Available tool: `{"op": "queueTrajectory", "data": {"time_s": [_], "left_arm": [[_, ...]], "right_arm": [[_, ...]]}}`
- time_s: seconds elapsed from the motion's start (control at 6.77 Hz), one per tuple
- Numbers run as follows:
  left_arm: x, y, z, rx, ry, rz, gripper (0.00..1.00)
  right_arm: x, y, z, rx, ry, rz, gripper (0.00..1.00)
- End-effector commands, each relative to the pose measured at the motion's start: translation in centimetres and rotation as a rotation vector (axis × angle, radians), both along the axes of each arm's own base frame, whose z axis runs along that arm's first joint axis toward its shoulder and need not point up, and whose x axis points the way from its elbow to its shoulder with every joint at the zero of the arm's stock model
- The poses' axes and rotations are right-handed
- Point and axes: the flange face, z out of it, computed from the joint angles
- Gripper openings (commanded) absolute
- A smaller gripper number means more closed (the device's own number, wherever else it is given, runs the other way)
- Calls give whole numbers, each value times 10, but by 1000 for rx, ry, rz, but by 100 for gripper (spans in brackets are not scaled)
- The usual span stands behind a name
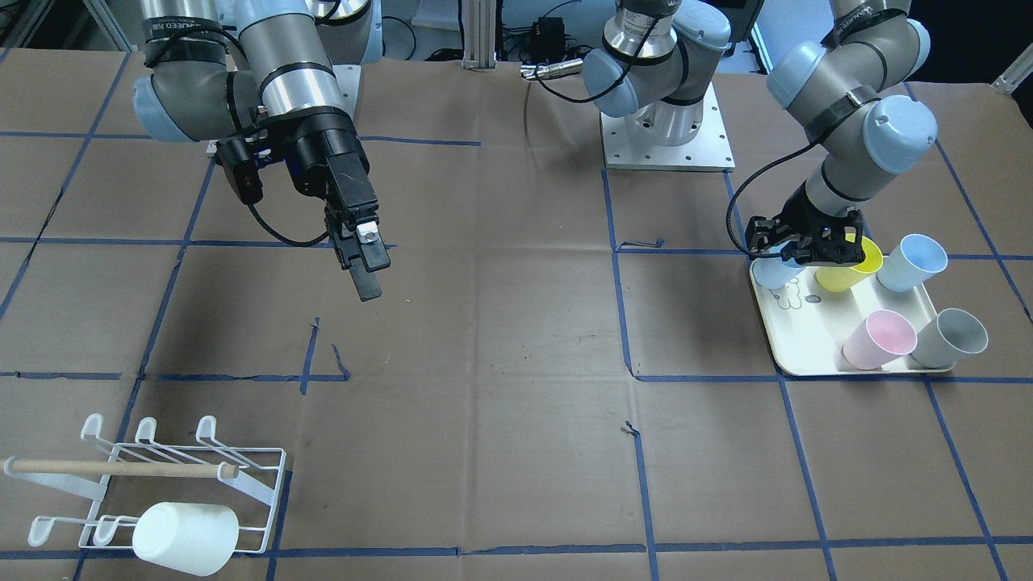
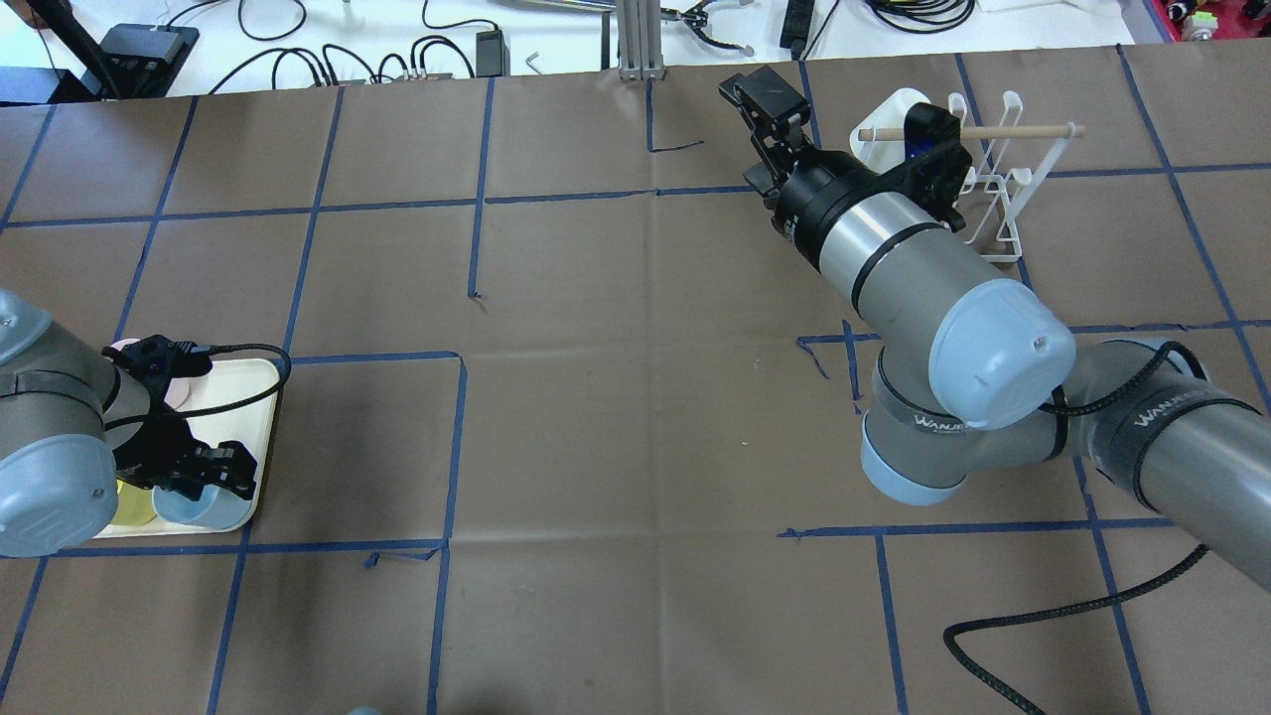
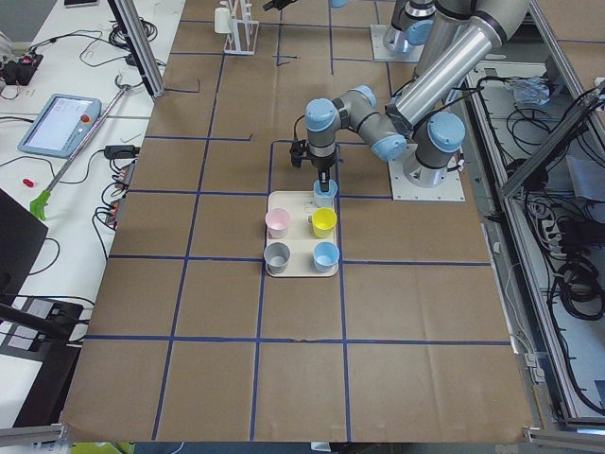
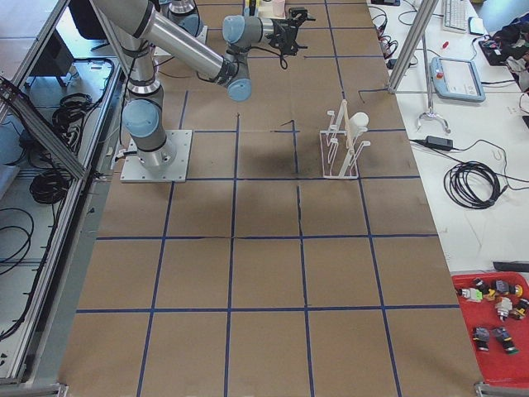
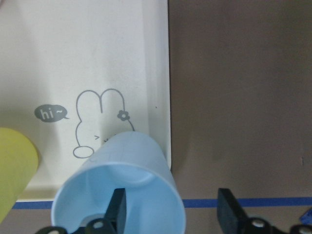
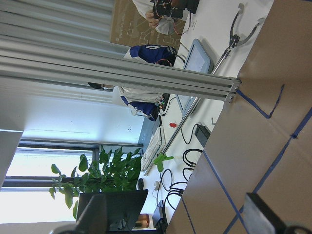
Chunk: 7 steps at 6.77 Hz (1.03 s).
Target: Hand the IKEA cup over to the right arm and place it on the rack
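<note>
We see the left gripper (image 1: 799, 246) low over the corner of the cream tray (image 1: 807, 347) nearest the robot's base. Its fingers are apart. In the wrist view one finger (image 5: 117, 209) reaches inside the light-blue cup (image 5: 146, 195), and another stands outside the cup's wall with a gap between them. The cup stands mouth up on the tray, just beside a yellow cup (image 1: 847, 270). A second light-blue cup (image 1: 912, 262), a pink cup (image 1: 880, 339) and a grey cup (image 1: 952, 337) share the tray.

The right gripper (image 1: 367, 274) hangs above the brown-papered table (image 1: 500, 323), holding nothing, and its own camera shows its two flat fingers spread wide. The rack (image 1: 252, 489) stands well apart from it at the table's far edge, with the wooden dowel (image 1: 121, 466) across it. A white cup (image 1: 186, 537) is on one prong.
</note>
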Motion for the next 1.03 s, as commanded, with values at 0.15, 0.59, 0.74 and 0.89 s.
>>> {"op": "queueTrajectory", "data": {"time_s": [0.15, 0.59, 0.74, 0.89], "left_arm": [[10, -16, 19, -38, -19, 3, 0], [17, -43, 74, -93, -47, -18, 0], [27, -60, 109, -74, -32, -19, 0], [30, -79, 155, -59, -21, -34, 0]], "right_arm": [[4, 4, 0, 33, -96, -18, 100], [4, 1, -3, 48, -90, -21, 100], [4, 0, 0, 42, -91, -21, 100], [5, -1, -2, 45, -89, -19, 100]]}}
